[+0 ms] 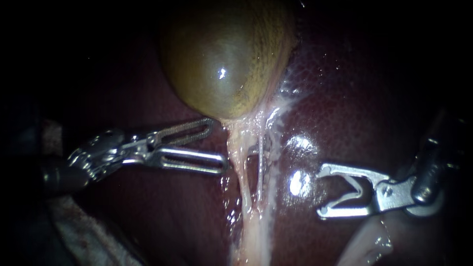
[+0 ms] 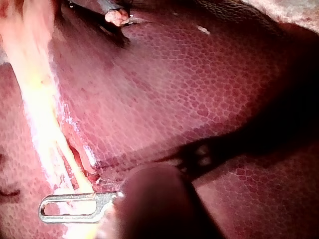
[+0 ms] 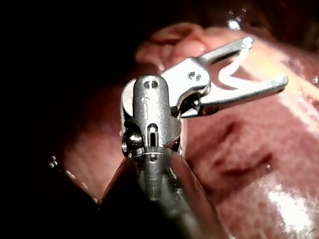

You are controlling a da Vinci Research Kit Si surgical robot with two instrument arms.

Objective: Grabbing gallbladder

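Note:
The olive-brown gallbladder (image 1: 226, 59) bulges at the top centre of the endoscope view, resting on the dark red liver (image 1: 345, 98). Pale stringy tissue with thin tubes (image 1: 251, 167) runs down from its lower end. My left instrument (image 1: 219, 143) comes in from the left; its slotted jaws stand open, tips just below and left of the gallbladder's neck, holding nothing. My right instrument (image 1: 322, 191) stands to the right of the pale tissue with jaws open and a pale V-shaped clip between them, seen likewise in the right wrist view (image 3: 266, 62). In the left wrist view one slotted jaw (image 2: 70, 207) lies beside the pale strand (image 2: 40, 109).
Wet liver surface (image 2: 199, 99) surrounds everything, with bright glints (image 1: 298, 182) between the pale tissue and my right instrument. A pale fold of tissue (image 1: 364, 246) lies under the right instrument. Greyish tissue (image 1: 84, 231) fills the lower left corner.

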